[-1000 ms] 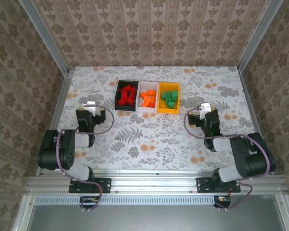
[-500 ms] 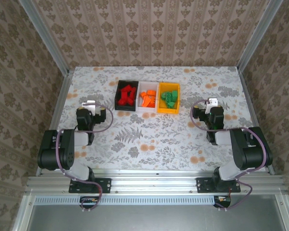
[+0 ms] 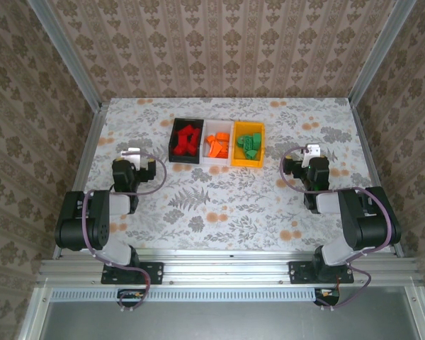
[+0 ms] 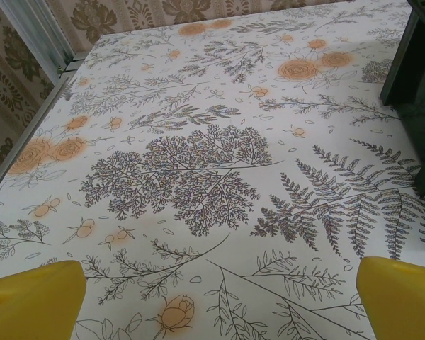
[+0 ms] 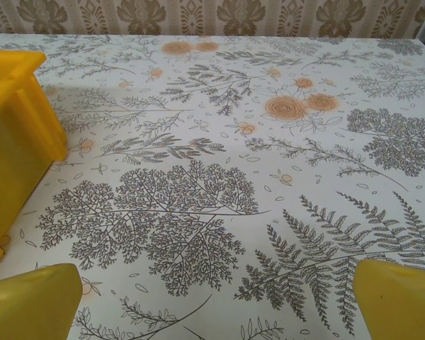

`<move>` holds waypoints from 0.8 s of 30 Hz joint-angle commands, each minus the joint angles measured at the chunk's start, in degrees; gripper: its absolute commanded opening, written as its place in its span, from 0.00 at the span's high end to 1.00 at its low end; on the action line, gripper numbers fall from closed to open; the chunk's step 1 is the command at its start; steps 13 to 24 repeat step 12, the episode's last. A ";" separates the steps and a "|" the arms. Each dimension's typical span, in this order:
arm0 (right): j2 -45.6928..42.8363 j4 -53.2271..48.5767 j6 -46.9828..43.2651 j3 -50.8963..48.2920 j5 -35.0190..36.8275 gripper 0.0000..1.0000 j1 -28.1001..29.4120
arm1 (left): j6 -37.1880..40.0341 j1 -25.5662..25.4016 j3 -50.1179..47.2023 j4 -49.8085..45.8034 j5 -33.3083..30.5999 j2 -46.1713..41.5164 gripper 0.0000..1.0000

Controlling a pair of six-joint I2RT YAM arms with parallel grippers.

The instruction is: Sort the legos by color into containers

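The left tool [image 4: 212, 304] and the right tool [image 5: 212, 301] are hovering low over the counter [image 3: 219, 202], both released and gripping nothing. Farther ahead, between them, the black bin [image 3: 184, 159] is holding the red legos [image 3: 188, 138], the white bin [image 3: 216, 161] the orange legos [image 3: 216, 145], the yellow bin [image 3: 246, 163] the green legos [image 3: 251, 143].

The top camera looks down from high behind the arms [image 3: 92, 219]. Wrist cameras sit low, looking past their fingers [image 4: 32, 294] along the same counter [image 3: 219, 198].
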 commanded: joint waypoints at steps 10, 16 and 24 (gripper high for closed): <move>-0.33 -0.01 1.20 0.64 -1.17 0.00 0.10 | -1.95 1.92 1.27 -1.16 3.38 -0.07 0.00; -0.40 -0.01 1.20 0.67 -1.18 0.00 0.10 | -1.79 1.82 0.90 -0.72 3.30 -0.33 0.00; -0.40 -0.01 1.20 0.67 -1.18 0.00 0.10 | -1.79 1.82 0.90 -0.72 3.30 -0.33 0.00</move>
